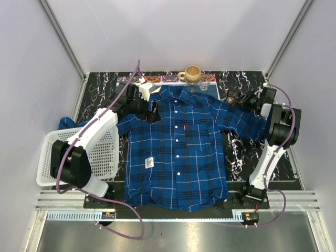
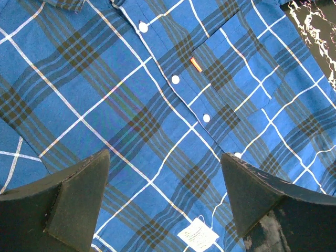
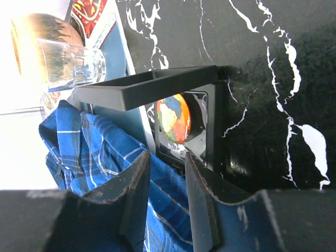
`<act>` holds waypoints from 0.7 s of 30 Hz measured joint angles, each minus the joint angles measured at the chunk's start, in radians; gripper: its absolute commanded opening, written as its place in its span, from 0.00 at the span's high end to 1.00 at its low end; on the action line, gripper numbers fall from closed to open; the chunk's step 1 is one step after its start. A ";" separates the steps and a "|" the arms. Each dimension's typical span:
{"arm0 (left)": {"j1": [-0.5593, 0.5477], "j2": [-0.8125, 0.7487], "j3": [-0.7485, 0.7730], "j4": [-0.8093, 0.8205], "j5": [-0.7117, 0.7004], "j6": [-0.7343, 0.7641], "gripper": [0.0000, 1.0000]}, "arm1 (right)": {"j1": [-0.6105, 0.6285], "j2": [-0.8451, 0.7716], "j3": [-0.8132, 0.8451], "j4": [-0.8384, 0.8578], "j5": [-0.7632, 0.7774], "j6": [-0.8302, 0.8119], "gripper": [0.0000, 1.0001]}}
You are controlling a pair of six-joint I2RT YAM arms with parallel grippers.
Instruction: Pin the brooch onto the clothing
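Note:
The blue and navy plaid shirt lies flat and buttoned in the middle of the table, collar at the far side. The brooch is a small round orange ornament with coloured patches, sitting in an open black box by the shirt's right sleeve. My right gripper hovers just short of the box, over the sleeve's edge, jaws a little apart and empty; it shows in the top view too. My left gripper is wide open and empty above the shirt's chest; in the top view it is near the left shoulder.
A white basket stands at the left edge. A wooden mug and a clear glass stand at the back on printed mats. A white paper tag and a red pocket tab are on the shirt.

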State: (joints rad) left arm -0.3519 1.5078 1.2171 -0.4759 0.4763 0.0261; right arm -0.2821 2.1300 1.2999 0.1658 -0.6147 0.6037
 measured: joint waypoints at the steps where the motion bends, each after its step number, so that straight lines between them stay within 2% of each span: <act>1: 0.000 0.000 0.000 -0.001 0.000 -0.002 0.11 | 0.000 0.008 0.001 0.000 -0.002 0.000 0.61; 21: 0.003 0.000 0.001 -0.002 0.000 -0.003 0.11 | -0.001 0.060 0.052 -0.003 0.005 0.055 0.62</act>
State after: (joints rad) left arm -0.3492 1.5082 1.2182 -0.4778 0.4763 0.0235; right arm -0.2832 2.1895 1.3521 0.1623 -0.6102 0.6590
